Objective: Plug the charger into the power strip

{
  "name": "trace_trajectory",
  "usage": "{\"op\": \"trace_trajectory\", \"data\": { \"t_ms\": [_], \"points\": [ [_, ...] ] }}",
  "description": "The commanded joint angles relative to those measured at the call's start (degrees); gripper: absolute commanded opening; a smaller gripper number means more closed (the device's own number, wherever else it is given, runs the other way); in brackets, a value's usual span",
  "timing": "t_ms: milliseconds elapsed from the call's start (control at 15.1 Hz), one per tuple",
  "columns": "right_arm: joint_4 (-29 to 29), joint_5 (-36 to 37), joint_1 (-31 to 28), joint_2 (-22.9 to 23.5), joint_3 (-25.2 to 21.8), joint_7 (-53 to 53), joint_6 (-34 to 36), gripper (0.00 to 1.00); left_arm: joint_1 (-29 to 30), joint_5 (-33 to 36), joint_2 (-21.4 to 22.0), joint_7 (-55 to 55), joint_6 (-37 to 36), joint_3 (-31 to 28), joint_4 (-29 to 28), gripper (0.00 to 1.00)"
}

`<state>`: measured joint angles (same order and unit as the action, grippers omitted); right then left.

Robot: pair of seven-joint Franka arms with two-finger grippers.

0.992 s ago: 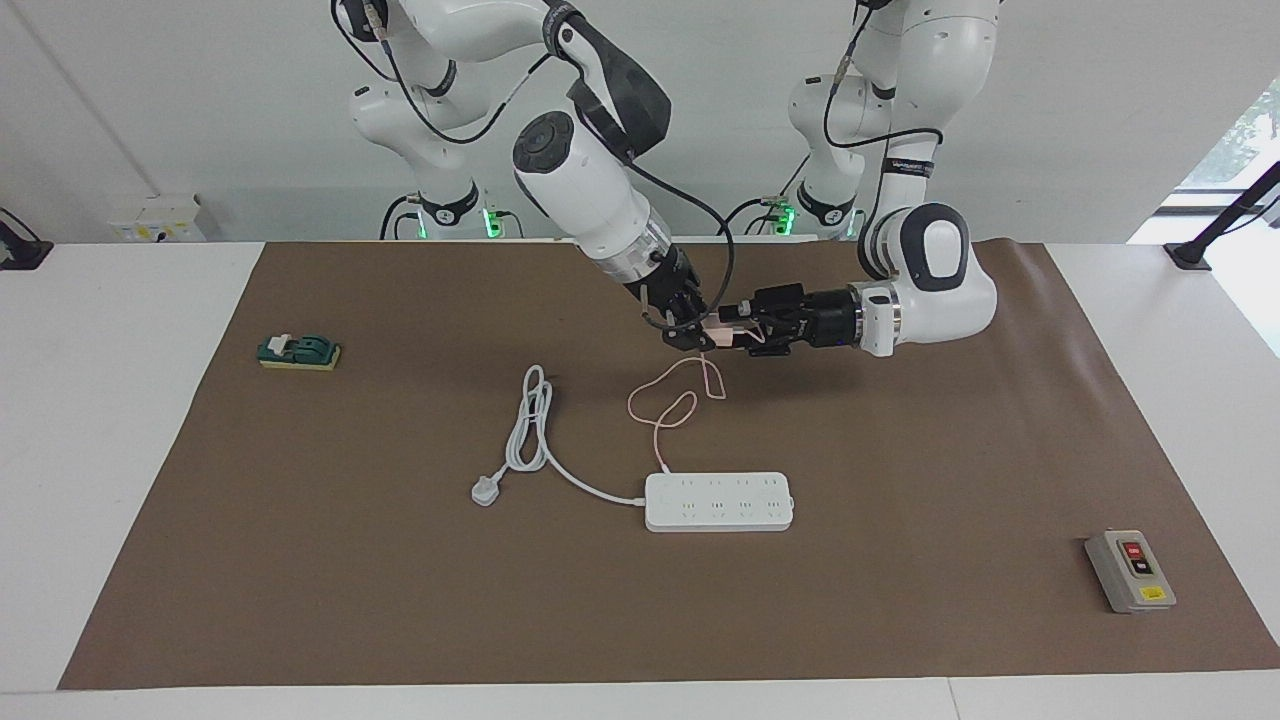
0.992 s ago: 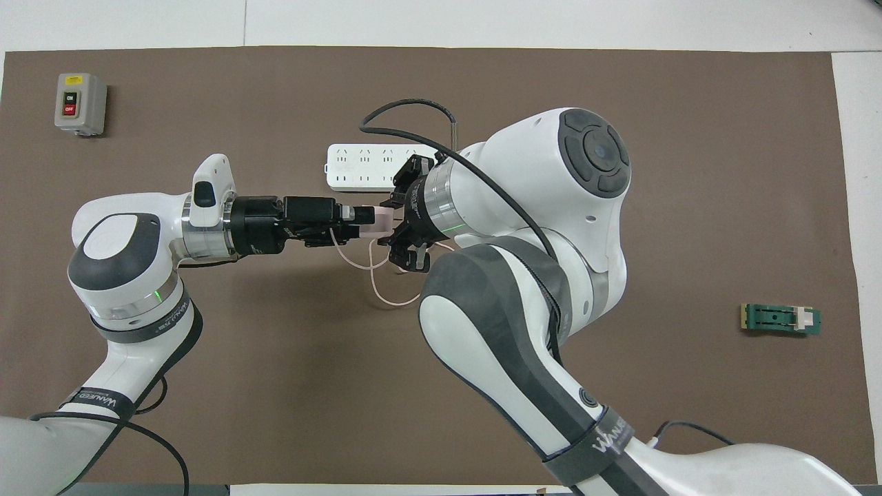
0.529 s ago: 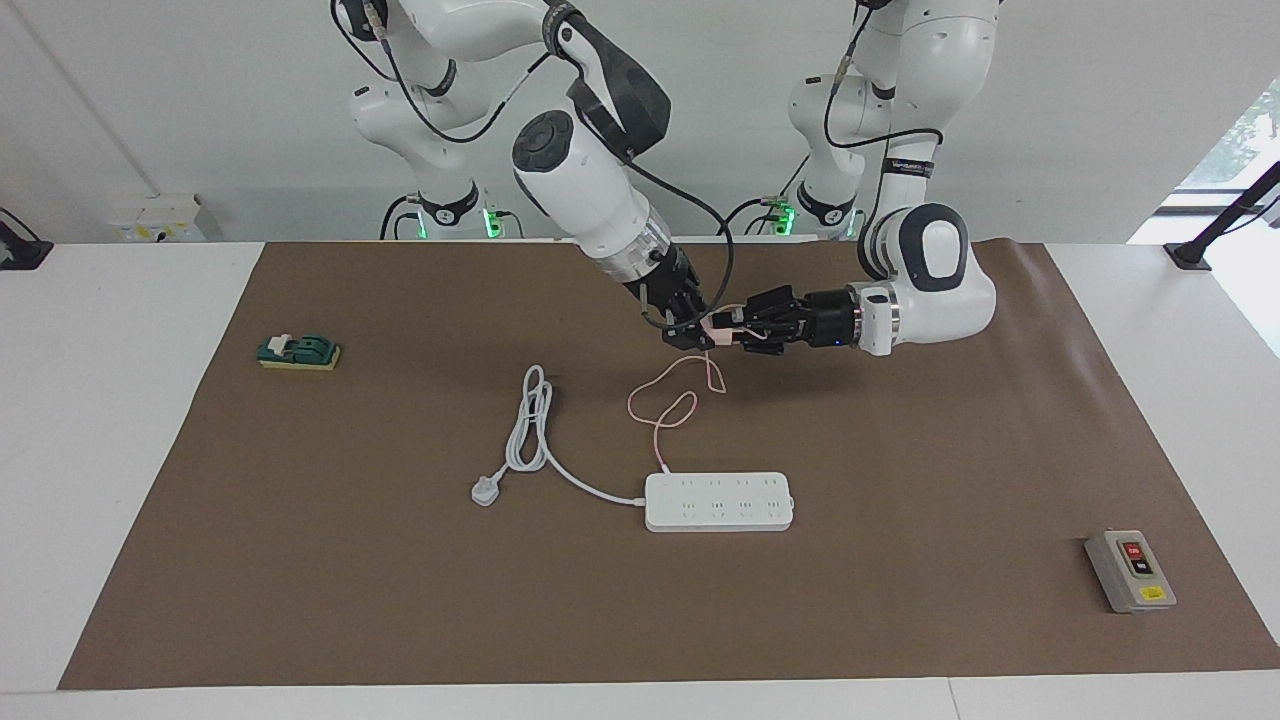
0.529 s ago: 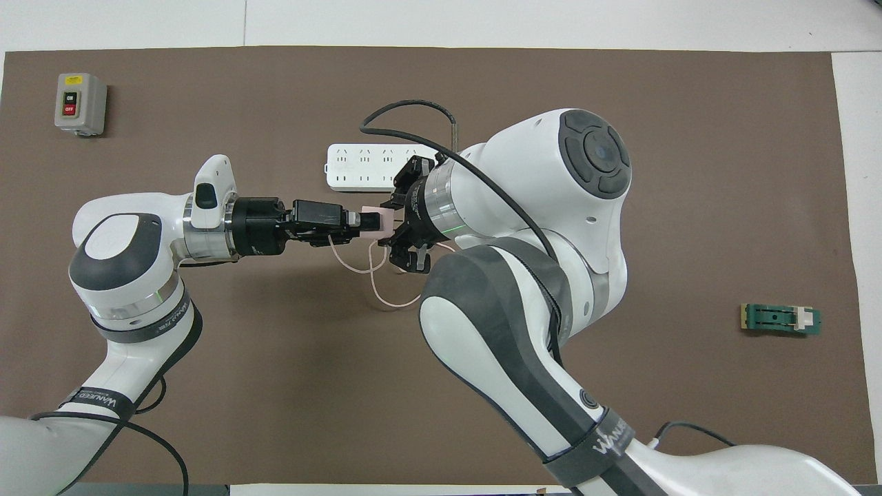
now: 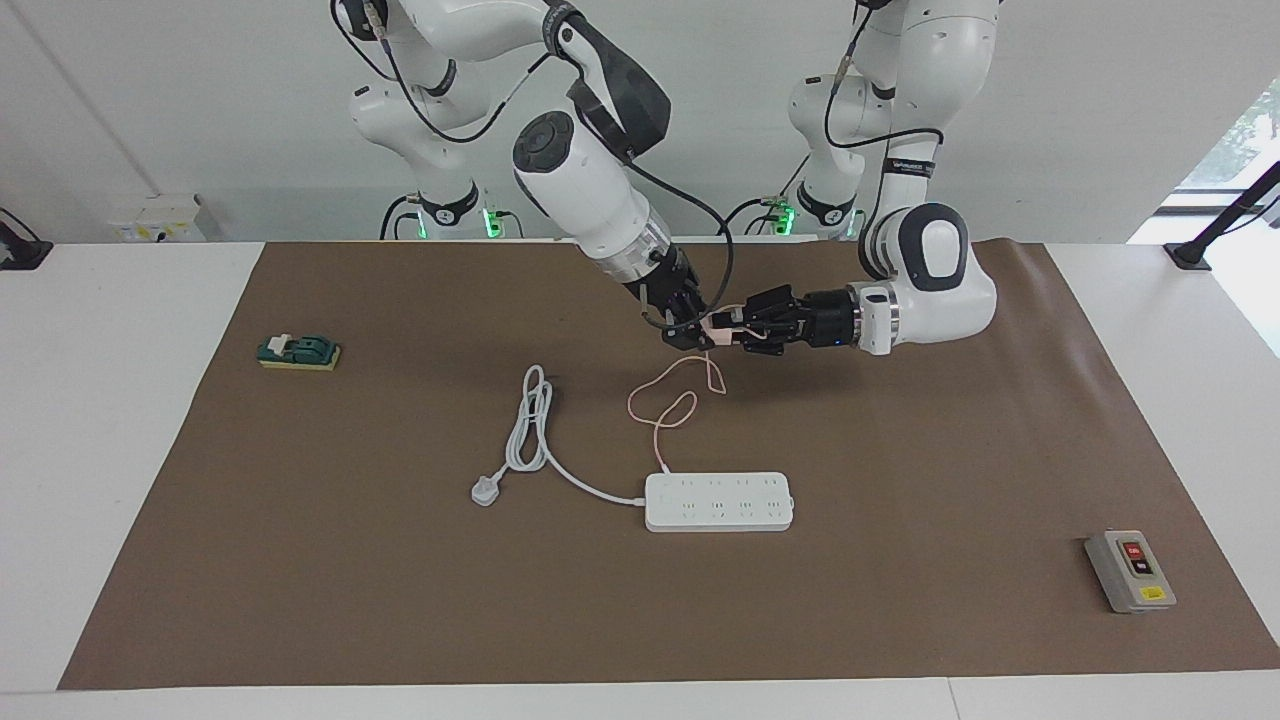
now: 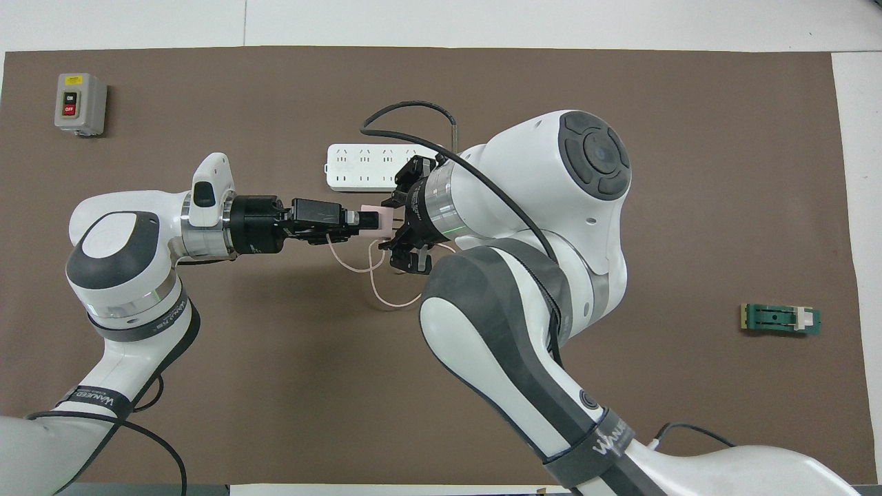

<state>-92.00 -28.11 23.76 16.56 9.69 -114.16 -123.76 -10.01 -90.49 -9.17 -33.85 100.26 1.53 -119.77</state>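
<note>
The charger (image 5: 718, 322) (image 6: 381, 219), a small pale pink cube, is up in the air over the mat between the two grippers. My left gripper (image 5: 735, 325) (image 6: 368, 220) reaches in level from the left arm's end and is shut on it. My right gripper (image 5: 690, 330) (image 6: 403, 231) points down at the cube's other end, right against it. The thin pink cable (image 5: 665, 405) hangs from the cube in loops onto the mat. The power strip (image 5: 718, 501) (image 6: 365, 167) lies flat, farther from the robots than the grippers.
The strip's thick white cord (image 5: 530, 420) coils beside it and ends in a white plug (image 5: 485, 492). A grey button box (image 5: 1130, 571) (image 6: 80, 103) sits toward the left arm's end. A green switch (image 5: 298, 351) (image 6: 781, 319) lies toward the right arm's end.
My left gripper has closed on the charger and shifted slightly toward the right gripper. The right arm has stayed almost still.
</note>
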Motion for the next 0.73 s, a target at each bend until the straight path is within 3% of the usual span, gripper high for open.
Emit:
{"op": "trace_trajectory", "data": {
  "t_ms": [0, 265, 661],
  "points": [
    [-1.4, 0.4, -0.3, -1.4, 0.1, 1.0, -0.3, 1.0, 1.0, 4.0, 0.2, 4.9, -0.2, -0.6, 1.4, 0.0],
    [-1.3, 0.4, -0.4, -1.4, 0.1, 1.1, -0.3, 1.0, 1.3, 10.2, 0.8, 7.4, -0.8, -0.7, 2.6, 0.0],
    [-1.3, 0.5, -1.9, -1.8, 0.1, 3.0, 1.0, 1.0, 0.9, 40.2, -1.0, 9.4, 0.4, -0.6, 18.4, 0.0]
  ]
}}
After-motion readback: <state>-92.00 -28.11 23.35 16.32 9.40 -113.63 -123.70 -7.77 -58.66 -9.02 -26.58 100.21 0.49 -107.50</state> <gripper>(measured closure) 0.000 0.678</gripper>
